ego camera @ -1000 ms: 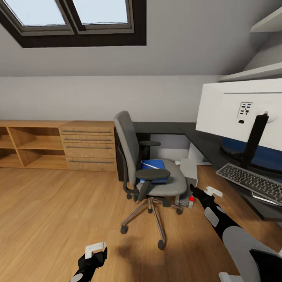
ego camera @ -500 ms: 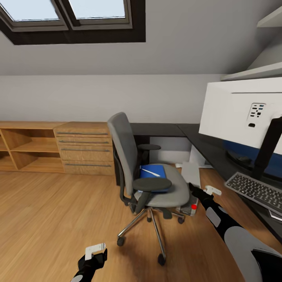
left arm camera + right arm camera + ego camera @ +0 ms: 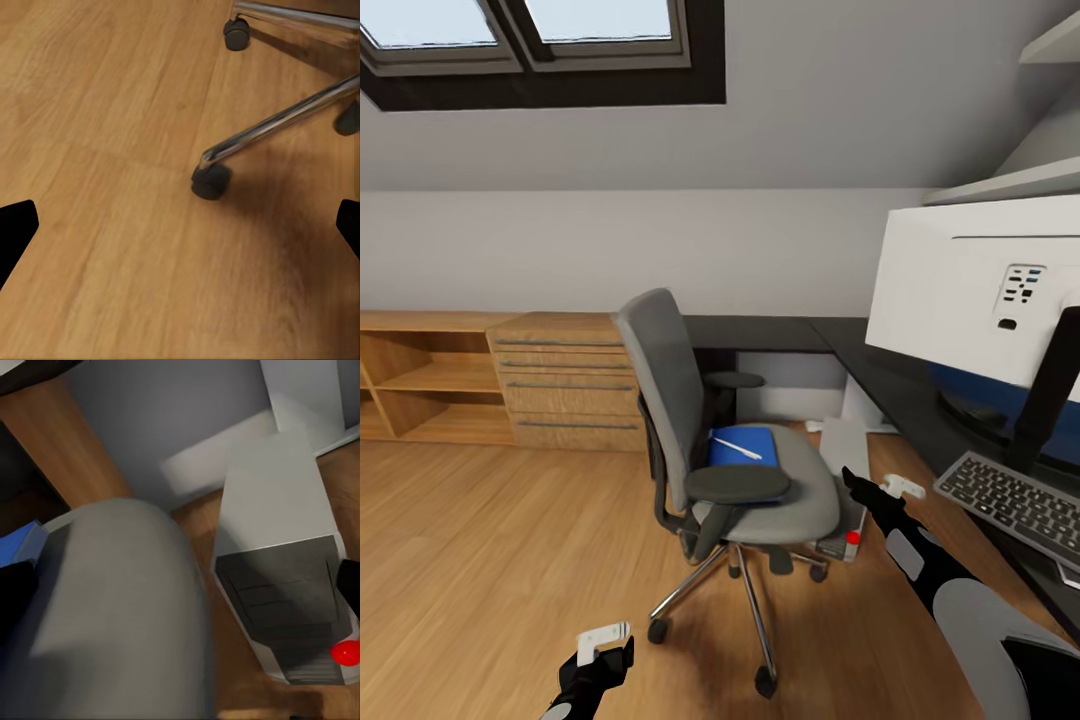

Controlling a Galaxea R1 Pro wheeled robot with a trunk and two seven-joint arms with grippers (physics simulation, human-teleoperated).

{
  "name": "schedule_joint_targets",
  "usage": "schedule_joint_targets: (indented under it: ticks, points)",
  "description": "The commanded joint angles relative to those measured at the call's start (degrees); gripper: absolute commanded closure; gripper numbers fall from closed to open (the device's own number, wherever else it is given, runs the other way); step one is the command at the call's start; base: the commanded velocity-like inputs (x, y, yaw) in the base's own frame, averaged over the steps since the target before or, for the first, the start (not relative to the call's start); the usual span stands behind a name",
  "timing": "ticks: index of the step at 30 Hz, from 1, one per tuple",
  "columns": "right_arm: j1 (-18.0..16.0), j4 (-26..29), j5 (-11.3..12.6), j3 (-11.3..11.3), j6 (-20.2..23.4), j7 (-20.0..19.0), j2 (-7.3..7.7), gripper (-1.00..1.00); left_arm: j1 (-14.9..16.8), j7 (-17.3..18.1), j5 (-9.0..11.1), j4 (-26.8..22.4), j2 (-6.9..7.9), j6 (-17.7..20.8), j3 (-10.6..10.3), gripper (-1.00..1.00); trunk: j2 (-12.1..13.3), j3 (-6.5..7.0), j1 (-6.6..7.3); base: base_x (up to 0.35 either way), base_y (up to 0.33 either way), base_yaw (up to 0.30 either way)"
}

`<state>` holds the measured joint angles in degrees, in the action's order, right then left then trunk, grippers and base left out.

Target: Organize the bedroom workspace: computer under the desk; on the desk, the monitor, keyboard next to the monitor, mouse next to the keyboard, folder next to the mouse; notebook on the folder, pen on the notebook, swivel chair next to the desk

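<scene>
The grey swivel chair (image 3: 660, 380) stands mid-floor, its seat turned toward the desk (image 3: 860, 360). On the seat lies the blue folder (image 3: 745, 445) with the white pen (image 3: 738, 448) on top. Just right of the chair, the pale computer (image 3: 845, 455) rests on the floor, its red button (image 3: 343, 652) facing me. The monitor (image 3: 960, 280) and keyboard (image 3: 1015, 495) are on the desk. My right gripper (image 3: 900, 487) hovers open beside the seat's edge (image 3: 112, 615), over the computer (image 3: 285, 585). Low over the floor, my left gripper (image 3: 605, 640) is open near a castor (image 3: 211, 180). I cannot make out the notebook or mouse.
A light wooden drawer chest (image 3: 565, 395) and open shelves (image 3: 420, 385) line the back wall at the left. Bare wooden floor (image 3: 490, 560) stretches left of the chair. Wall shelves (image 3: 1010, 180) hang above the desk, under a sloped ceiling with skylights (image 3: 550, 40).
The whole view has shifted as the camera moved nearer the chair and desk. Both arms hold the same pose, grippers still open.
</scene>
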<state>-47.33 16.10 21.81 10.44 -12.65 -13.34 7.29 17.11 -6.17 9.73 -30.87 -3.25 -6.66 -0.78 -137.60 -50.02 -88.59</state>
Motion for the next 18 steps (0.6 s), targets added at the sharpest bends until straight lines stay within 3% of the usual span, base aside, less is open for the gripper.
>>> schedule_joint_targets:
  ticks: [1,4,12,18]
  points:
    - [0.0,-0.1,0.7,0.2,-0.1,-0.5,0.00,-1.00,0.0,-0.2,0.5,0.0,0.00,-0.2,-0.1,-1.00,0.0,-0.06,0.00,0.174,-0.136,0.000]
    - [0.0,-0.1,1.3,0.2,0.2,-0.4,0.00,-1.00,0.0,-0.2,0.4,0.0,-0.05,-0.2,-0.1,-1.00,0.0,-0.06,0.00,0.117,-0.091,0.000]
    - [0.0,0.0,7.1,0.2,6.2,-0.7,0.00,-1.00,0.0,-0.5,0.5,0.0,-0.11,-0.1,0.0,-1.00,0.0,-0.06,0.00,0.026,-0.020,0.000]
    - [0.0,0.0,8.2,0.2,7.6,-0.7,0.00,-1.00,0.0,-0.5,0.5,-0.1,-0.09,-0.1,0.1,-1.00,0.0,-0.06,0.00,0.003,-0.002,0.000]
